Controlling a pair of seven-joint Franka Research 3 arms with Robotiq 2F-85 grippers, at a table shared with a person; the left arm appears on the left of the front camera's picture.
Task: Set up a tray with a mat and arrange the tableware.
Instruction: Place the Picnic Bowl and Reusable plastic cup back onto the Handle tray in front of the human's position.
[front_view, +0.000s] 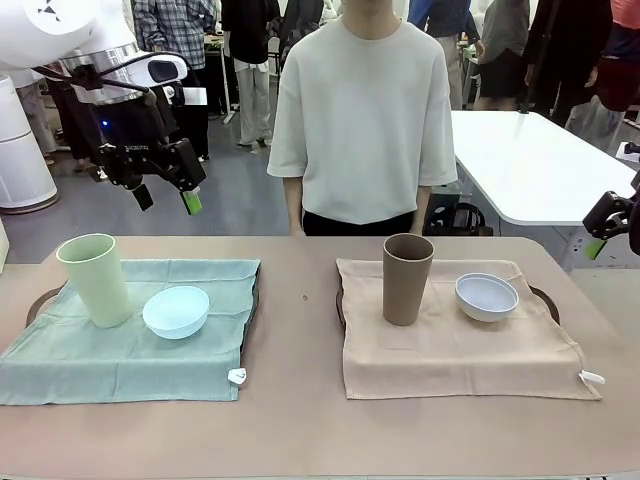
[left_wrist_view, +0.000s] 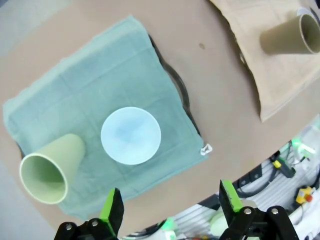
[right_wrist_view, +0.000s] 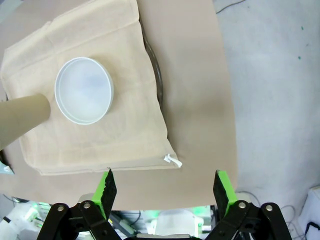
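A pale green tumbler (front_view: 93, 280) and a light blue bowl (front_view: 176, 311) stand on a green mat (front_view: 120, 355) that covers the left tray (front_view: 38, 300). On the right, a brown tumbler (front_view: 407, 279) and a white bowl (front_view: 487, 296) stand on a beige mat (front_view: 450, 350) over the other tray (front_view: 546, 296). My left gripper (front_view: 167, 200) hangs open, high above the front of the green mat and holding nothing. In its wrist view its gripper (left_wrist_view: 170, 210) looks down on the blue bowl (left_wrist_view: 131, 135) and green tumbler (left_wrist_view: 50, 170). My right gripper (front_view: 603, 238) sits near the table's right edge, and its gripper (right_wrist_view: 165, 192) is open to the right of the white bowl (right_wrist_view: 83, 90).
A person (front_view: 365, 120) stands at the far side of the table with both hands down. A strip of bare brown tabletop (front_view: 300, 330) runs between the two trays. A white table (front_view: 530, 160) stands behind on the right.
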